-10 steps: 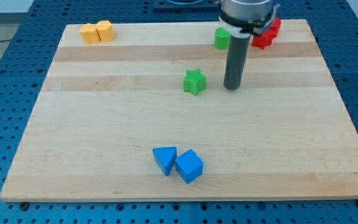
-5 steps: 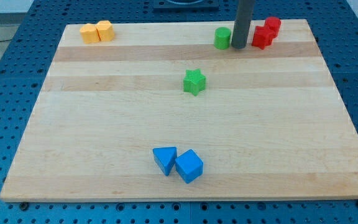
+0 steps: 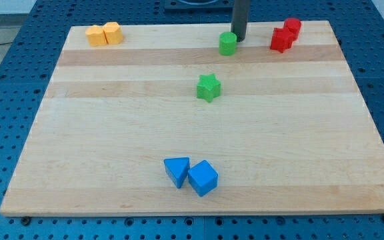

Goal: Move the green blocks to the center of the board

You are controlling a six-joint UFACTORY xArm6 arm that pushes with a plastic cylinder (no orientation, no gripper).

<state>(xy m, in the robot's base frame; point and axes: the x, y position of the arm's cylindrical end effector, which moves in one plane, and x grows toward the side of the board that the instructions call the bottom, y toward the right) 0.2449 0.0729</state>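
Green cylinder (image 3: 228, 43) just got nudged left and a bit nearer vs half a sec ago. My tip (image 3: 239, 39) swung round to its far-right side and is touching it, so the push toward center has prob started. No fingers here, just a plain rod. Green star (image 3: 208, 87) hasn't budged, already near the middle of the pale, smooth wooden board (image 3: 312, 147). Blocks look like matte plastic.

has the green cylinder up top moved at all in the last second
Yes. The green cylinder has slid toward the view's left and slightly down, widening its gap from the red blocks. My tip sits against its upper right.
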